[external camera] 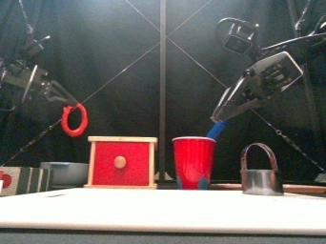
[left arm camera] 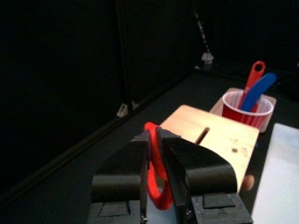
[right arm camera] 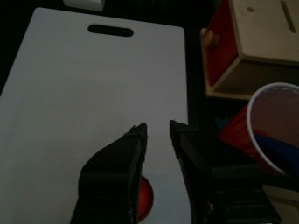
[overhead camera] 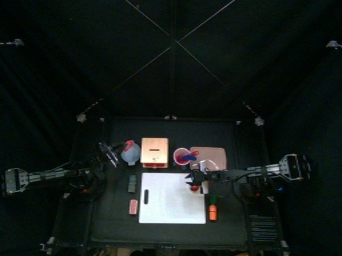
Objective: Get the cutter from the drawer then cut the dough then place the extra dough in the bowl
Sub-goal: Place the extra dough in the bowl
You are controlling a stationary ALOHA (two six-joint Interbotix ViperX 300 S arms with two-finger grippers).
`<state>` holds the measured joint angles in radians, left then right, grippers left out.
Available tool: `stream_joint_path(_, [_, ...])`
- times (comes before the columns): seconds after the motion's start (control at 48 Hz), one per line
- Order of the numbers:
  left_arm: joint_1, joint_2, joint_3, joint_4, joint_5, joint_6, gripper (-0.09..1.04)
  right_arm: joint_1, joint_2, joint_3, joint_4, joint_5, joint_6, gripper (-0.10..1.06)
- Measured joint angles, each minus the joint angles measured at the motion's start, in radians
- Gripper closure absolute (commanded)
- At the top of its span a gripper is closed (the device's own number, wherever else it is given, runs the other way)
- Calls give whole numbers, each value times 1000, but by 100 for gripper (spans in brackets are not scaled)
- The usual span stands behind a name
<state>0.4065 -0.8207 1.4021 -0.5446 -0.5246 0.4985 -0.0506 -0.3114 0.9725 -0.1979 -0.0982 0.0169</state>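
Across the desk [overhead camera: 104, 215], the white board [overhead camera: 174, 200] lies in front, with the wooden box [external camera: 122, 162], blue-grey bowl [external camera: 61, 172] and red cup [external camera: 195, 162] behind. The left tool [left arm camera: 170, 171] pinches the red dough ring [left arm camera: 152, 157] aloft near the bowl, while the right tool [right arm camera: 158, 131] hangs narrowly parted and empty over the board. We judge the soft ring could sag free, or miss onto the box if released off-centre. Only the front view shows its height; both the front and top views place the bowl beside the box.
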Motion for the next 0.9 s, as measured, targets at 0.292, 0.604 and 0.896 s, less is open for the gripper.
stream_joint_path(0.292, [23, 130, 0, -8, 129, 3, 11, -2, 3, 0, -9, 0, 11, 28])
stream_joint_path(0.604, [67, 156, -18, -95, 78, -2, -1, 3, 6, 0, 0, -2, 14, 28])
stream_joint_path(0.896, [49, 156, -74, -166, 77, -44, -1, 3, 8, 0, 9, -2, 14, 28])
